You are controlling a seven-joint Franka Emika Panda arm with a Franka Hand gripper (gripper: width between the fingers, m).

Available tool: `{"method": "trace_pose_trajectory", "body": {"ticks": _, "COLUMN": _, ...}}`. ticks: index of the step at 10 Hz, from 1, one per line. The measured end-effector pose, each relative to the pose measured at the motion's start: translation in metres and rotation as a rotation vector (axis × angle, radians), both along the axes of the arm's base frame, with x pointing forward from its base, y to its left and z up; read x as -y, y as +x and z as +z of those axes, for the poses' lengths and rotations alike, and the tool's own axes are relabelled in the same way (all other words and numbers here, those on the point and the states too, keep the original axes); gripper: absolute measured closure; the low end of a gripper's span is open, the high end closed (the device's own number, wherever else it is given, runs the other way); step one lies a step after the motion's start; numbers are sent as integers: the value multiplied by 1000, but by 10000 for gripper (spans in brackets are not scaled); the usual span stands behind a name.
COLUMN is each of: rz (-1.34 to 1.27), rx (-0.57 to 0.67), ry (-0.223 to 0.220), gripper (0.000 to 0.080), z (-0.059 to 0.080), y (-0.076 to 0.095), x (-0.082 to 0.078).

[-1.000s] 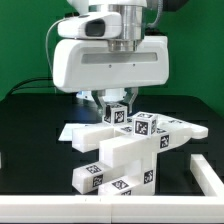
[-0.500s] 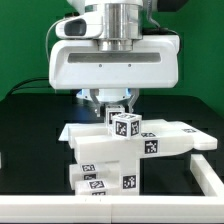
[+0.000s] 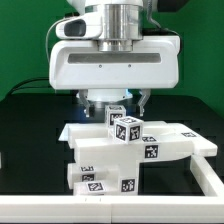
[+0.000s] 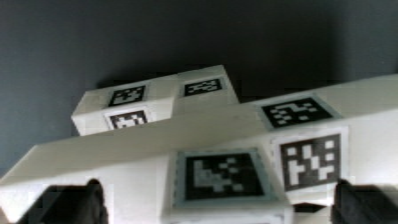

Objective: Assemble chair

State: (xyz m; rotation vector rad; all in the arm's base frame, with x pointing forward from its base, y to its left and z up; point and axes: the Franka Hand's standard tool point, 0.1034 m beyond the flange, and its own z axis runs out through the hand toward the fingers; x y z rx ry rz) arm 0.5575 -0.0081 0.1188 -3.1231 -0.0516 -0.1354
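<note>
The chair [image 3: 130, 150] is a blocky stack of white pieces resting on the black table in the middle of the exterior view. A long slab [image 3: 175, 142] reaches toward the exterior view's right, and tagged legs [image 3: 105, 182] lie at the front. A small tagged block [image 3: 125, 126] stands up from its top. My gripper [image 3: 113, 103] hangs straight above that block and is open. Its fingers [image 3: 141, 100] stand out to either side of the block. In the wrist view the dark fingertips [image 4: 71, 205] flank the tagged block [image 4: 222, 178] with a gap on each side.
A flat white piece [image 3: 72, 130] lies behind the chair on the exterior view's left. A white bar [image 3: 208, 182] sits at the front right corner of the table. Green backdrop stands behind the black table [image 3: 30, 140].
The jaws have spread wide and let go of the top block. A second ago the chair body sat turned at another angle under the gripper; it now sits squarer to the exterior view.
</note>
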Motion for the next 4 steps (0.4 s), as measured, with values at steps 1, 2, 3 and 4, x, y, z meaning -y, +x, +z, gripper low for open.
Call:
{"method": "trace_pose_trajectory", "body": {"ticks": 1, "rz": 4, "rx": -21, "ry": 12, "gripper": 155, "z": 10, "y": -2, "x": -3}}
{"method": "trace_pose_trajectory", "body": {"ticks": 2, "rz": 6, "rx": -38, "ry": 25, "gripper": 151, "z": 24, "y": -1, "x": -4}}
{"method": "trace_pose_trajectory", "body": {"ticks": 3, "rz": 6, "rx": -30, "ry": 27, "gripper": 151, "z": 30, "y": 1, "x": -5}}
{"method": "trace_pose_trajectory", "body": {"ticks": 4, "rz": 6, "rx": -34, "ry": 26, "gripper": 151, "z": 26, "y": 0, "x": -4}}
